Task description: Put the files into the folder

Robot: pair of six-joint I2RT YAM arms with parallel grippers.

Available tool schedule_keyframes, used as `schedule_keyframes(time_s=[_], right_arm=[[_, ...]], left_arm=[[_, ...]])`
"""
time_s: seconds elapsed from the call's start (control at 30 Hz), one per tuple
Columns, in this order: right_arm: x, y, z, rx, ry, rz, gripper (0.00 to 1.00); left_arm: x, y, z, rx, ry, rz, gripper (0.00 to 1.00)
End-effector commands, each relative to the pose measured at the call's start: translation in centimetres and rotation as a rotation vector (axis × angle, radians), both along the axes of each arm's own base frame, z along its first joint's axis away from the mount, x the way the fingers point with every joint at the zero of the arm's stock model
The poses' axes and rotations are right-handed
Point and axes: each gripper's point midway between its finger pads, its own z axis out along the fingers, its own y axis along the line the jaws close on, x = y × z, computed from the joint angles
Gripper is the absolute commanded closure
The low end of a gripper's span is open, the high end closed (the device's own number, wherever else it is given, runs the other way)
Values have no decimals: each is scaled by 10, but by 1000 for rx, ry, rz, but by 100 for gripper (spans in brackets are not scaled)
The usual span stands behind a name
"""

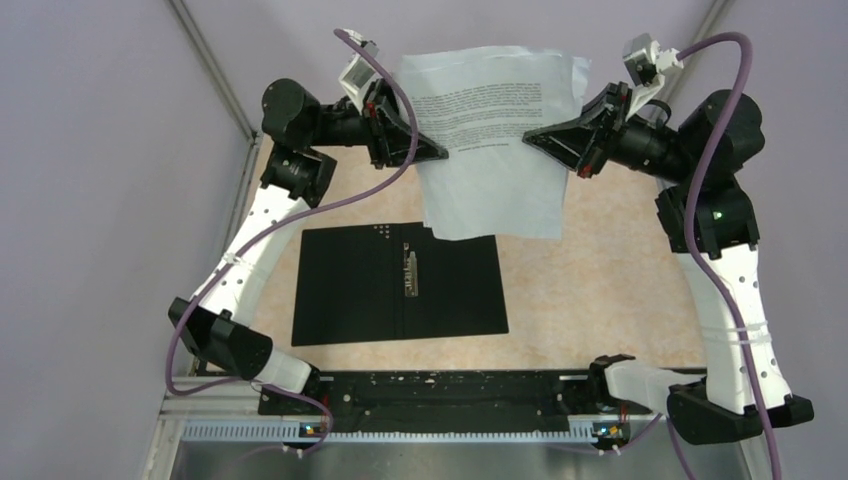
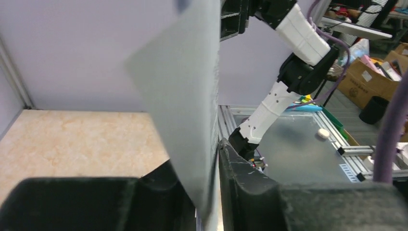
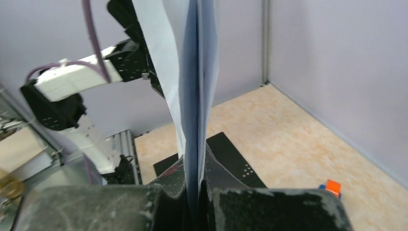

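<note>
Above the far half of the surface (image 1: 610, 290), the files (image 1: 495, 120) hang in the air between the two arms, well clear of the folder (image 1: 350, 290), which lies open and black-side up nearer the bases with its metal clip strip (image 1: 409, 268) along the middle. The right pincer (image 1: 530, 137) is clamped on the sheets' right edge; its wrist view shows the paper nipped tight between the pads. The left pincer (image 1: 437, 152) stands narrow around the left edge, with the paper running down between its pads, but whether they already press on it I cannot tell. These sheets look light, limp and slick against one another. They bow between the grips, the lower part droops toward the folder's far edge, and in the right wrist view the layers fan apart above the pinch. A loose hold could let one sheet slide out of the stack. I judge the edges the right place to hold, both sides at about the same height, so the stack stays spread and does not fold over. Laying it down likely calls for leading with the drooping lower edge onto the folder's right-hand panel, clear of the clip strip, with little pull between the arms since thin paper creases or tears easily.
</note>
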Motion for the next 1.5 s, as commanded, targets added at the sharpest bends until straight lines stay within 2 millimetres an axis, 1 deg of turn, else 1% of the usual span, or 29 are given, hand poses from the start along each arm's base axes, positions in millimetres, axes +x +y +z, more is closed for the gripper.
schedule_keyframes(time_s=[0.0, 0.03, 0.07, 0.13, 0.17, 0.2, 0.27, 0.3, 0.4, 0.43, 0.5, 0.57, 0.6, 0.67, 0.7, 0.73, 0.77, 0.9, 1.07, 1.23, 1.33, 1.43, 1.47], right_arm=[[23, -13, -9, -32, -4, -182, 100], [25, -15, -13, -35, 4, -199, 100], [29, -17, -19, -39, 14, -220, 100], [35, -19, -32, -49, 35, -251, 100], [36, -20, -40, -54, 45, -257, 100], [35, -21, -44, -51, 42, -260, 100], [35, -21, -61, -43, 54, -266, 100], [32, -22, -68, -35, 48, -269, 100], [39, -26, -111, -43, 76, -313, 100], [42, -28, -126, -45, 82, -331, 100], [49, -33, -155, -42, 99, -378, 91], [54, -37, -177, -30, 111, -412, 83], [56, -37, -192, -31, 128, -418, 80], [59, -36, -210, -20, 144, -422, 73], [61, -36, -214, -10, 145, -425, 68], [63, -35, -219, -5, 148, -427, 65], [66, -35, -220, 0, 144, -431, 63], [75, -35, -228, -8, 149, -442, 59], [79, -33, -237, -21, 159, -439, 54], [80, -33, -249, -22, 173, -438, 47], [82, -33, -259, -24, 188, -442, 45], [83, -31, -269, -21, 204, -435, 44], [83, -31, -271, -21, 207, -435, 44]], left_arm=[[20, -1, -2, 6, -4, 169, 90], [29, -2, -7, 16, 16, 226, 97], [39, -3, -14, 33, 40, 287, 100], [56, -8, -30, 70, 68, 405, 100], [67, -9, -40, 94, 72, 489, 100], [75, -12, -50, 124, 75, 566, 100], [90, -15, -71, 166, 80, 700, 100], [92, -17, -83, 177, 85, 735, 100], [92, -24, -115, 179, 85, 789, 100], [92, -26, -121, 162, 73, 800, 100], [93, -28, -142, 145, 63, 820, 100], [88, -31, -165, 138, 51, 793, 100], [87, -31, -174, 126, 46, 791, 100], [84, -30, -185, 69, 17, 796, 100], [83, -28, -190, 46, 5, 800, 100], [80, -28, -200, 35, -2, 799, 100], [79, -27, -202, 19, -9, 799, 100], [76, -31, -210, 13, -18, 777, 100], [76, -32, -222, 13, -17, 784, 100], [76, -39, -244, 65, 15, 778, 100], [77, -42, -260, 90, 50, 790, 95], [77, -42, -273, 115, 56, 820, 86], [77, -42, -277, 126, 56, 831, 84]])
